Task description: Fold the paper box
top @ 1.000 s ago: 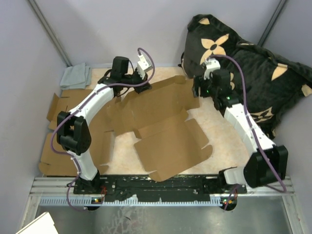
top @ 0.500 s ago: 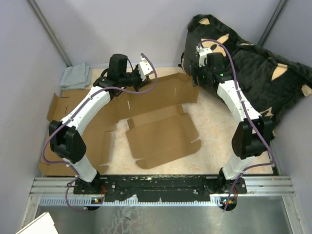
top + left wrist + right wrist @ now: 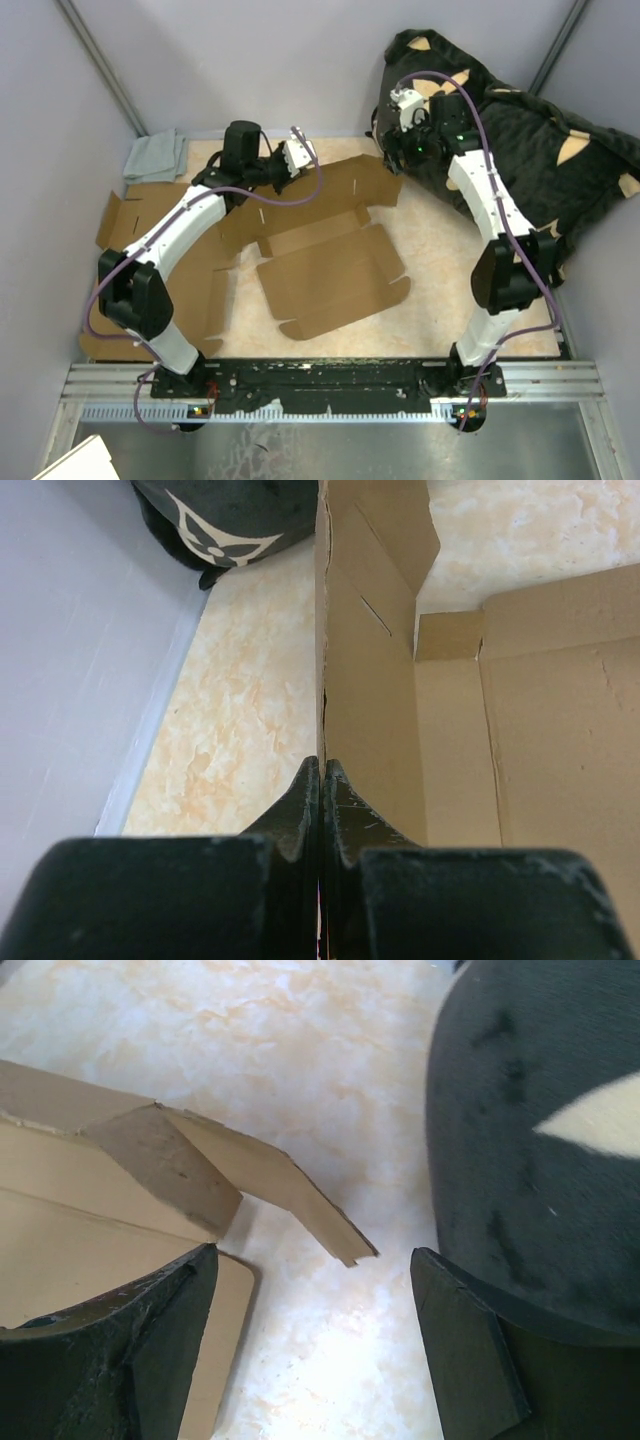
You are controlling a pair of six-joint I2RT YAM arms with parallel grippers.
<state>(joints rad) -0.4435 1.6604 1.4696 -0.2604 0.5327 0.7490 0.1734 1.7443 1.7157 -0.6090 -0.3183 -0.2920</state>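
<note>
The left claw [image 3: 322,770] is pinched tight on the thin top edge of a side flap [image 3: 370,680] of the paper box [image 3: 330,270]. In its own camera, that flap stands straight up, running from the claw toward the top of the frame. I think it holds the flap up so that wall can be folded into shape.

The right claw [image 3: 312,1295] has its fingers wide apart and holds nothing. A small bent corner flap [image 3: 290,1192] pokes out just above the gap, so the claw looks ready to catch it.

The box lies mostly flat in the middle of the top view, on the table [image 3: 450,270]. A black bag [image 3: 520,130] sits in the upper right, close beside the right claw.
</note>
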